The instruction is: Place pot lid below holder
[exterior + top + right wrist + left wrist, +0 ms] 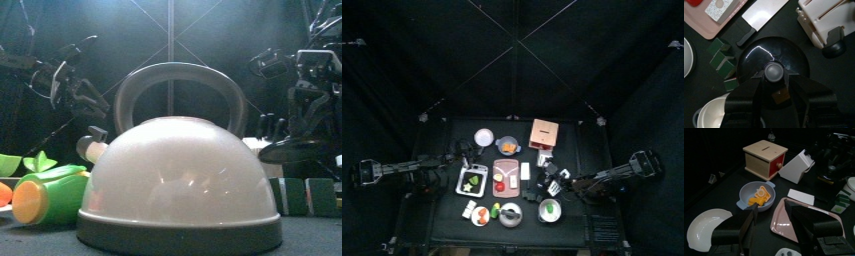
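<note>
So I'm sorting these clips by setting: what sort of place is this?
Most likely a robot test pen, not a real kitchen: black curtains wall in a small black table crowded with toy kitchenware, such as a kettle and a wooden box, with an arm on each side.

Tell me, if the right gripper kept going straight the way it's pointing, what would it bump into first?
It's already touching the black pot lid. In the right wrist view, the right gripper points down at it, jaws holding the lid by its grey knob. What the lid would then hit is hard to judge.
</note>
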